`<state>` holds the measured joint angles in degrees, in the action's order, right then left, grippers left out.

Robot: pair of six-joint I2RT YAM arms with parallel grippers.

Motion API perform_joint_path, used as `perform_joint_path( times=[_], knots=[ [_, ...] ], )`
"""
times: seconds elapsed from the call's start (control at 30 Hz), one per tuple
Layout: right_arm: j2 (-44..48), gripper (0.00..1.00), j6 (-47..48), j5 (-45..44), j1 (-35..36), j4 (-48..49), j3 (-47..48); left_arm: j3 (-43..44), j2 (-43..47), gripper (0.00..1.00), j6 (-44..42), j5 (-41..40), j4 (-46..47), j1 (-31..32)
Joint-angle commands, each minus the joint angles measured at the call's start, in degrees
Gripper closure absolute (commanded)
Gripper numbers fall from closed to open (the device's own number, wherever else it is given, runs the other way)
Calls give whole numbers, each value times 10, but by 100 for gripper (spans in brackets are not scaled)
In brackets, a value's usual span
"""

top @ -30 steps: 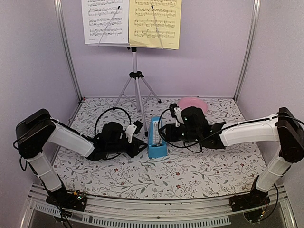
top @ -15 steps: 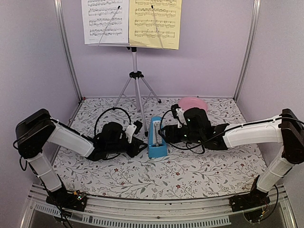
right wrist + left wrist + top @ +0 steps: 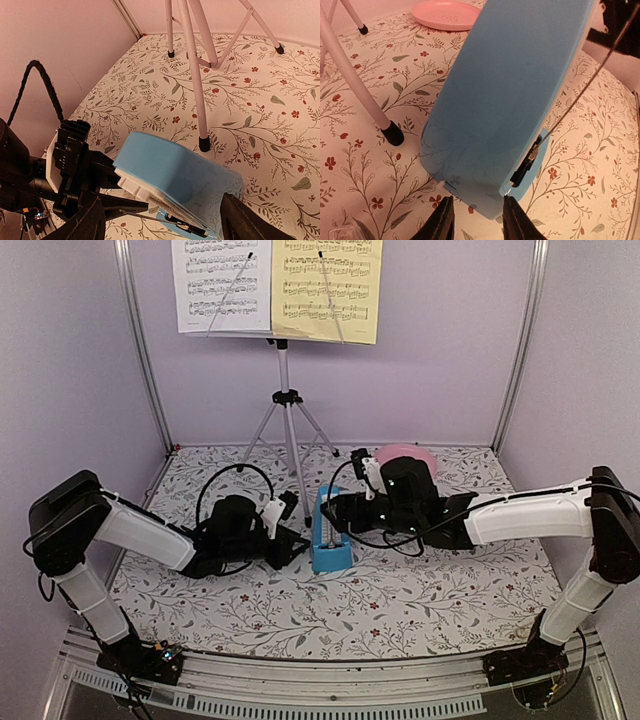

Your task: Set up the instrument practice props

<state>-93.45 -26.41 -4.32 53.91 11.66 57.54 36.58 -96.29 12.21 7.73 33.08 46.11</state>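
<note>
Currently: metronome [image 3: 330, 532] stands on the flowered table [image 3: 400, 610], centre, just near of the music stand [image 3: 284, 370]. One rubber foot [image 3: 394, 135] of the tripod sits close beside its base.

Right gripper [image 3: 167, 220]: fingers spread wide, one on each side of the pendulum rod, in front of the face, with a gap showing on the left side. Not clamped.

Left gripper [image 3: 477, 220]: fingers a little apart, tips flanking the lower near corner of the base. Cannot tell if they pinch it or only sit alongside.

Thin pendulum rod [image 3: 580, 95] slants out from the front face.

Judgement: step in hand is working the pendulum rod of the standing metronome.
- When the rod is done, draw the right arm straight back along its own line, so neither finger drags the rod.
- Left should steady the base flat until the right is clear, then part fully before backing off left.
- Mind the tripod foot: a nudge there shakes the sheets.

White sheet [image 3: 220, 285] and yellow sheet [image 3: 325, 290] rest on the desk, far centre, under wire holders.

Pink plate [image 3: 408, 455] far right, apart.

Writing: printed staves only, no title legible. Embossed mark on the plate unreadable. Metronome scale too small.
</note>
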Motion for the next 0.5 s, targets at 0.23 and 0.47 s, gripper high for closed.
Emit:
perform_joint_path(
  times=[0.23, 0.47],
  knots=[
    [-4, 21, -11, -60, 2, -30, 16, -8, 14, 64, -2, -8, -3, -2],
    [28, 21, -20, -74, -13, -30, -29, -5, 6, 64, 0, -4, 1, -2]
  ],
)
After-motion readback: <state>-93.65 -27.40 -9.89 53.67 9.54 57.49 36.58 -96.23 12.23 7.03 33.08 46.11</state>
